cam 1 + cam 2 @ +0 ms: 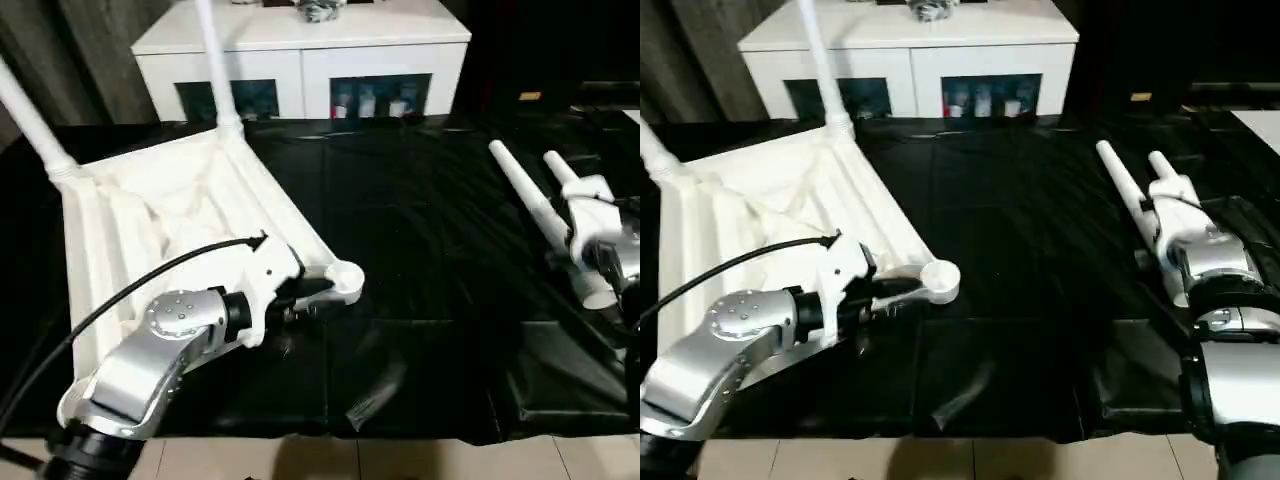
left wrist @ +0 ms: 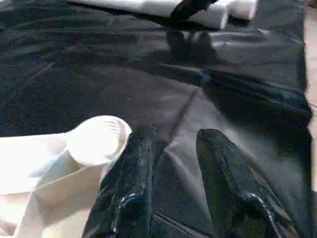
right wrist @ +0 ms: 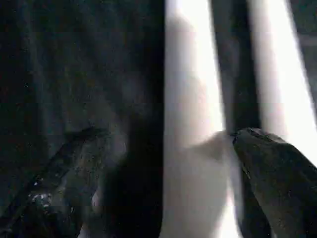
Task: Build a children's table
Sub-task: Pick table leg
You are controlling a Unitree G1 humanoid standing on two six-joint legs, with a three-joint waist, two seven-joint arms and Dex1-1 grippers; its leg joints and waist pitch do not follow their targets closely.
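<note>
Legs (image 1: pixel 1125 190): four (two fitted).

On my left the table top (image 1: pixel 170 215) lies upside down on the tabletop (image 1: pixel 420 260), with two legs (image 1: pixel 215 65) standing up in its far corner sockets. Its near right corner socket (image 1: pixel 345 280) points toward the middle of the tabletop, and my left gripper (image 1: pixel 305 300) is just beside it, on the near side. On my right two loose legs (image 1: pixel 1125 190) lie side by side on the tabletop, and my right gripper (image 3: pixel 163 163) is over them, one leg between its fingers (image 3: pixel 277 173). Behind the tabletop stands a cabinet (image 1: pixel 300 55).
</note>
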